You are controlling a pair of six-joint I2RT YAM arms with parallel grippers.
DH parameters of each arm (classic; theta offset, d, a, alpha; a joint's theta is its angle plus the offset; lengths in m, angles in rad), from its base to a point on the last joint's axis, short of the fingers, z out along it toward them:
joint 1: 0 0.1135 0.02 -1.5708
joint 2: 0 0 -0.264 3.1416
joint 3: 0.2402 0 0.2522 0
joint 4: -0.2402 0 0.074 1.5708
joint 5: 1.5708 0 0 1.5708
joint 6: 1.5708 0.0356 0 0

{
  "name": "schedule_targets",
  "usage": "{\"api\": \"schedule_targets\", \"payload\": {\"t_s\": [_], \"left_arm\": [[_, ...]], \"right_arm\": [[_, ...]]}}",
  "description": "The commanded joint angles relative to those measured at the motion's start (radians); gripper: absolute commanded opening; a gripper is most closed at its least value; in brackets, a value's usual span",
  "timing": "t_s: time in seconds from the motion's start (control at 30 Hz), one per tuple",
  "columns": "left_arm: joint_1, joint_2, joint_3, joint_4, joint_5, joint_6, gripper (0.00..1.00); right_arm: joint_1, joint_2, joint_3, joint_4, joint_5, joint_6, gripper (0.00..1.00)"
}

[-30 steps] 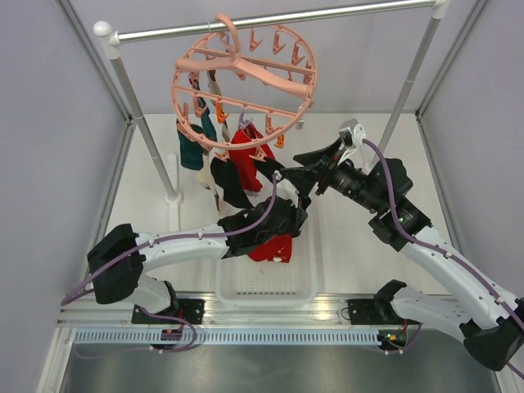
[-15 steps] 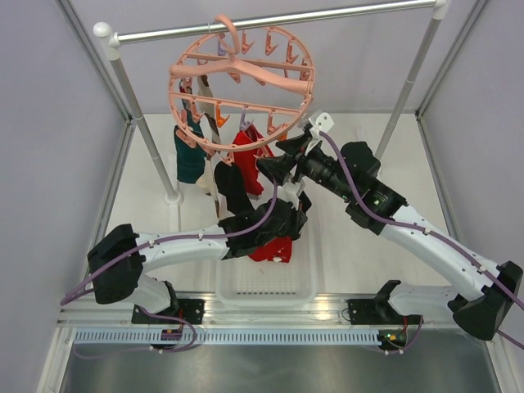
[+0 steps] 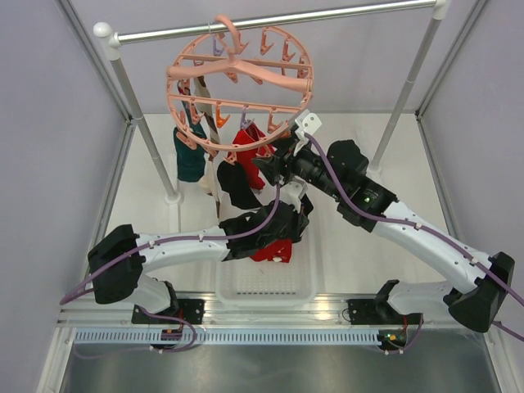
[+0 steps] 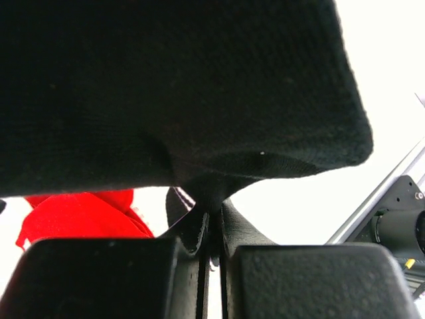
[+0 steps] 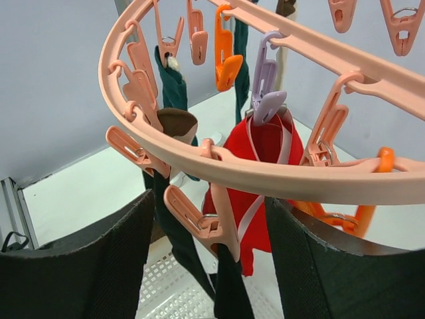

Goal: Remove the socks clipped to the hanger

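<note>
The salmon-pink hanger hangs by its hook from the metal rail. Clipped under it are a red sock, a dark teal sock, a black sock and a beige one. My left gripper is below the ring, shut on a fold of black sock. My right gripper is open just under the ring, with a pink clip holding a black sock between its fingers. Behind hangs the red sock.
A white perforated basket sits on the table under the left arm, with a red sock in it. The rail's uprights stand at left and right. Several empty orange, lilac and pink clips dangle from the ring.
My right arm has moved left, bringing its open fingers under the ring around a clip. The ring has swung slightly left. The left arm has stayed put.
</note>
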Motion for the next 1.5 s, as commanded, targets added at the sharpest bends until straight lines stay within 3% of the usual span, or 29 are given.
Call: {"api": "schedule_targets", "payload": {"t_s": [0.0, 0.2, 0.3, 0.53, 0.67, 1.13, 1.2, 1.33, 1.47], "left_arm": [[-0.010, -0.029, 0.014, 0.000, 0.020, -0.009, 0.02], [-0.014, -0.030, 0.015, -0.007, 0.017, -0.012, 0.02], [-0.017, -0.035, 0.014, -0.013, 0.012, -0.014, 0.02], [-0.020, -0.061, -0.005, -0.023, -0.002, -0.017, 0.02], [-0.022, -0.095, -0.034, -0.031, -0.014, -0.020, 0.02], [-0.017, -0.161, -0.149, -0.132, -0.135, -0.075, 0.04], [-0.017, -0.164, -0.172, -0.137, -0.134, -0.086, 0.12], [-0.019, -0.202, -0.207, -0.122, -0.105, -0.083, 0.55], [-0.019, -0.276, -0.232, -0.119, -0.068, -0.044, 0.63]], "right_arm": [[0.028, 0.006, 0.037, -0.010, 0.056, -0.041, 0.72], [0.053, 0.021, 0.049, -0.012, 0.138, -0.045, 0.71], [0.051, 0.030, 0.055, -0.004, 0.157, -0.045, 0.65], [0.053, 0.032, 0.063, 0.020, 0.223, -0.033, 0.14], [0.053, 0.027, 0.066, 0.027, 0.263, -0.022, 0.03], [0.047, 0.038, 0.089, 0.008, 0.350, -0.045, 0.02], [0.039, 0.043, 0.095, -0.001, 0.347, -0.045, 0.02], [0.030, 0.054, 0.114, -0.010, 0.346, -0.047, 0.02], [0.019, 0.055, 0.120, -0.012, 0.330, -0.045, 0.02]]}}
